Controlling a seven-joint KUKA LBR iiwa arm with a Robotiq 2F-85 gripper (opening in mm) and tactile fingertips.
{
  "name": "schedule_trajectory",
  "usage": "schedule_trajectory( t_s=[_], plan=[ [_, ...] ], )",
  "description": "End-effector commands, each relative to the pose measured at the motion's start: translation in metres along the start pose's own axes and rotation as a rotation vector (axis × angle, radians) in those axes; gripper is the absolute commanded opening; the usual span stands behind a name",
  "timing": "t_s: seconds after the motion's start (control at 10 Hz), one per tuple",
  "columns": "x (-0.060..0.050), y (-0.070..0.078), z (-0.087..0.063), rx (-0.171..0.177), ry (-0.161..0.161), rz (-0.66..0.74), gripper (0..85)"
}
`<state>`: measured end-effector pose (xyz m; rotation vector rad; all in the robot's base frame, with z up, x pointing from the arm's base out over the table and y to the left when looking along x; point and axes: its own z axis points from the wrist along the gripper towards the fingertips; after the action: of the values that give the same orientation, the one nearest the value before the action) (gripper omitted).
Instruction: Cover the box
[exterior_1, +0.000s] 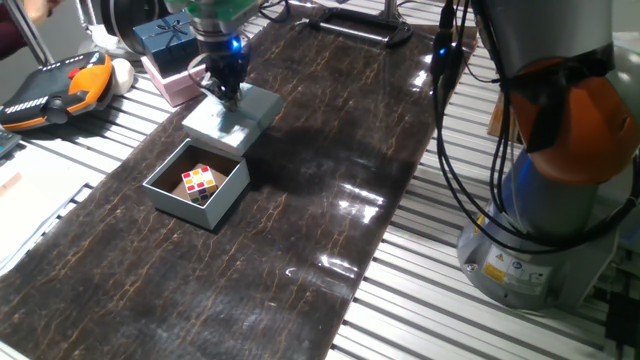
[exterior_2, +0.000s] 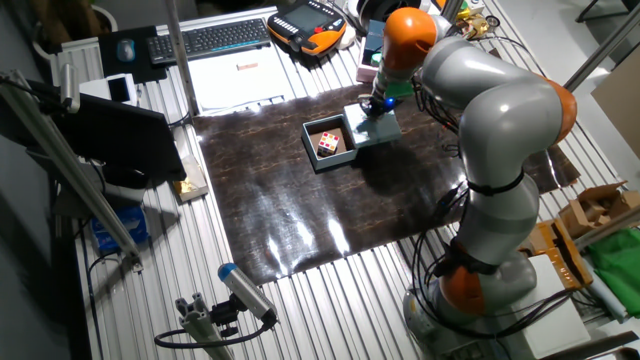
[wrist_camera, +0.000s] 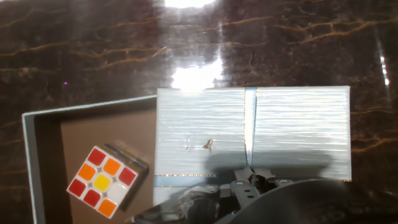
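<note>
- The box (exterior_1: 196, 186) sits open on the dark mat (exterior_1: 300, 200), toward its left end as one fixed view shows it, with a colour cube (exterior_1: 198, 181) lying inside against the dark inner walls.
- The lid (exterior_1: 232, 116) is just beyond the box, flat side up, its near edge overlapping the box's far rim in the hand view (wrist_camera: 249, 134).
- The gripper (exterior_1: 223, 90) stands straight down on the lid's far part, a blue light glowing on its body.
- From the hand view the fingers meet the lid's ribbon at the bottom of the picture, but I cannot tell whether they are pinching it or only resting there.
- A thin silver ribbon line (wrist_camera: 250, 124) runs across the lid's top.
- Behind the gripper lie a pink box (exterior_1: 172, 80) and a dark blue gift box (exterior_1: 168, 36), stacked beside the mat.
- An orange-and-black pendant (exterior_1: 55, 88) rests on the slatted table (exterior_1: 420, 290) to the left.
- From the other fixed view the arm (exterior_2: 480, 110) bends over the mat, with a keyboard (exterior_2: 205, 38) beyond it.
</note>
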<state>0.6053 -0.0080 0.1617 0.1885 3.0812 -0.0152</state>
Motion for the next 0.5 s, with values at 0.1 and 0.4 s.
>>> schedule_trajectory(
  t_s=[0.1, 0.4],
  plan=[
    [-0.0001, -0.0002, 0.0001, 0.003, -0.005, 0.018, 0.7],
    [-0.0004, 0.0040, 0.0007, -0.018, -0.001, 0.001, 0.7]
  ],
)
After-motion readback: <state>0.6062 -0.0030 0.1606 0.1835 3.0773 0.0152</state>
